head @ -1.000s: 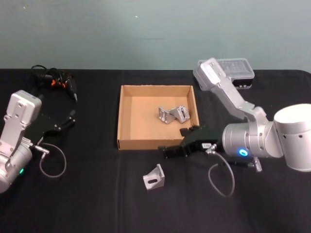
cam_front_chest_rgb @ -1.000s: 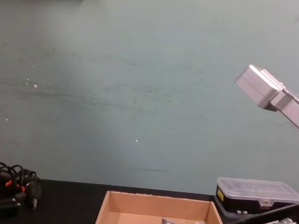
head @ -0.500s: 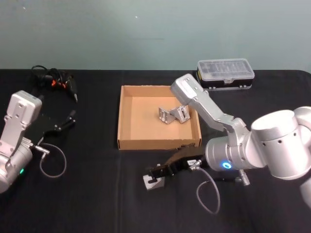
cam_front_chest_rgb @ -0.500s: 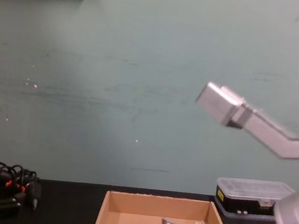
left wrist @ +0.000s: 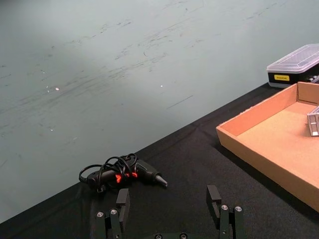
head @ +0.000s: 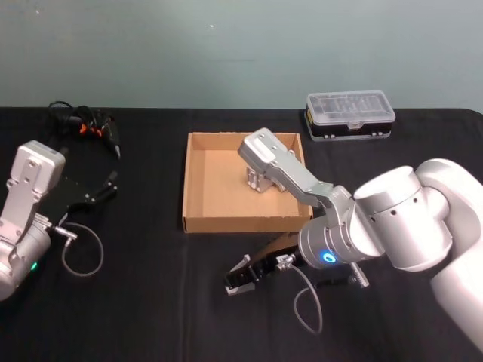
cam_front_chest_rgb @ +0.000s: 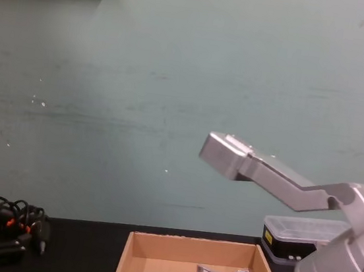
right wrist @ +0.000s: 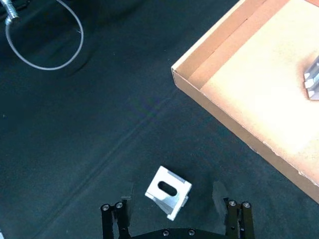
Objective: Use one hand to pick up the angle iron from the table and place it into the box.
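Observation:
A small silver angle iron [right wrist: 167, 190] with a slot lies on the black table [head: 151, 302], in front of the box. My right gripper [right wrist: 170, 195] hovers over it, open, with one finger on each side and no contact. In the head view the right gripper [head: 237, 277] sits just in front of the tan cardboard box [head: 245, 223] and covers the piece. Two more angle irons [head: 260, 181] lie inside the box [cam_front_chest_rgb: 188, 251]. My left gripper [left wrist: 168, 199] is open and holds nothing, parked at the table's left.
A clear-lidded plastic case [head: 350, 115] stands at the back right, behind the box. A black and orange power tool with a coiled cable [head: 89, 128] lies at the back left. Loose grey cable loops [head: 81, 253] hang from both wrists.
My right arm has swung down and to the left, from the box's front wall to over the angle iron on the table. The left arm has not moved.

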Robot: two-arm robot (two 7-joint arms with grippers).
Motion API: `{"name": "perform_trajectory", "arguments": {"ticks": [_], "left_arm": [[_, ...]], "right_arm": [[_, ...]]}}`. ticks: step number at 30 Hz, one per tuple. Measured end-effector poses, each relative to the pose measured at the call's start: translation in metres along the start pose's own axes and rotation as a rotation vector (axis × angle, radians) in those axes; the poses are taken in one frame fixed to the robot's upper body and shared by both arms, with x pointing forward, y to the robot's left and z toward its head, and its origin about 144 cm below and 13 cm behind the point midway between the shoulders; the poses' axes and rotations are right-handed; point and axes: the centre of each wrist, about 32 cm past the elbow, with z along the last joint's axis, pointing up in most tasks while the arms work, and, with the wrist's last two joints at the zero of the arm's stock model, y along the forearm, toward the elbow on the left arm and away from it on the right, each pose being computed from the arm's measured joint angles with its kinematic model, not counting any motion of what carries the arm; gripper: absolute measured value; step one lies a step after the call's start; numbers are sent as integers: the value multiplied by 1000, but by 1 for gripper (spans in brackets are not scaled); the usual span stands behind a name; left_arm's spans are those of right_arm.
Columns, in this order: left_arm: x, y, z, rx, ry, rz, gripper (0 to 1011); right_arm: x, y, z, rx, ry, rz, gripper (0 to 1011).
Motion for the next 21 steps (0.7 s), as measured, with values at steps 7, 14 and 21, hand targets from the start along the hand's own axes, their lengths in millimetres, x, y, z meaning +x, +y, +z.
{"name": "perform_trajectory", "arguments": {"ticks": [7, 14, 21], "left_arm": [[0, 0, 0, 0, 0, 0, 1011], [0, 0, 0, 0, 0, 0, 1011], [0, 0, 0, 0, 0, 0, 1011]], "right_arm": [[-3, 5, 6, -19, 1, -8, 1002], [-3, 5, 7, -17, 6, -13, 1002], [-3, 5, 7, -18, 5, -13, 1002]]}}
